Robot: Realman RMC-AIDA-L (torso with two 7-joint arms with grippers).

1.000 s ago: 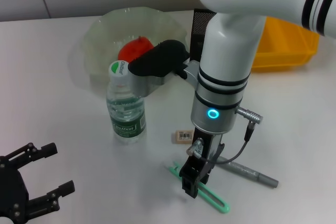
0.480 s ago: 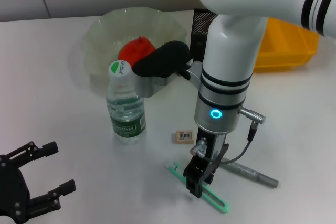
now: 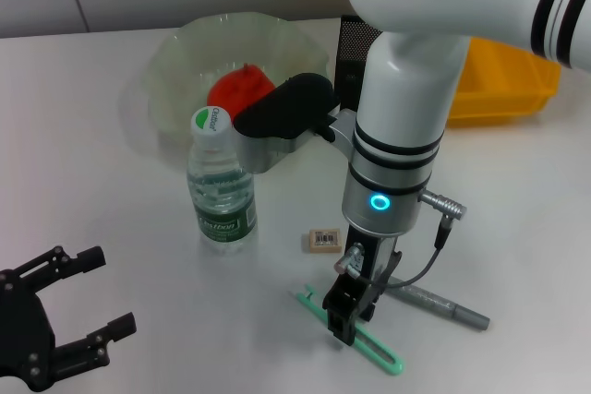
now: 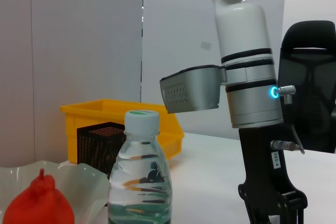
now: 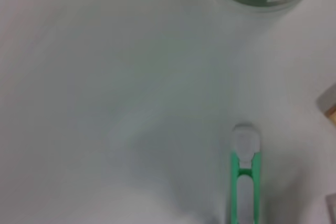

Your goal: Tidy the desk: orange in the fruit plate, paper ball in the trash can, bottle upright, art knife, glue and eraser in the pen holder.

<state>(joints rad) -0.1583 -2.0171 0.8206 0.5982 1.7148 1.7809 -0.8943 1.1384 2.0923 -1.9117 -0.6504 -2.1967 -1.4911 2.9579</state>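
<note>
- Art knife (image 3: 351, 331): right gripper (image 3: 343, 320) is down over it, as it was a second ago, fingers straddling, pinch unconfirmed.
- Left gripper (image 3: 69, 306) parked, fingers spread.
- Pick-up is next.

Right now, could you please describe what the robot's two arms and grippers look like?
The right arm is glossy white with black bands, a silver cuff with a glowing blue ring, a grey cable, and a black right gripper. The left gripper is matte black with perforated fingers.
</note>
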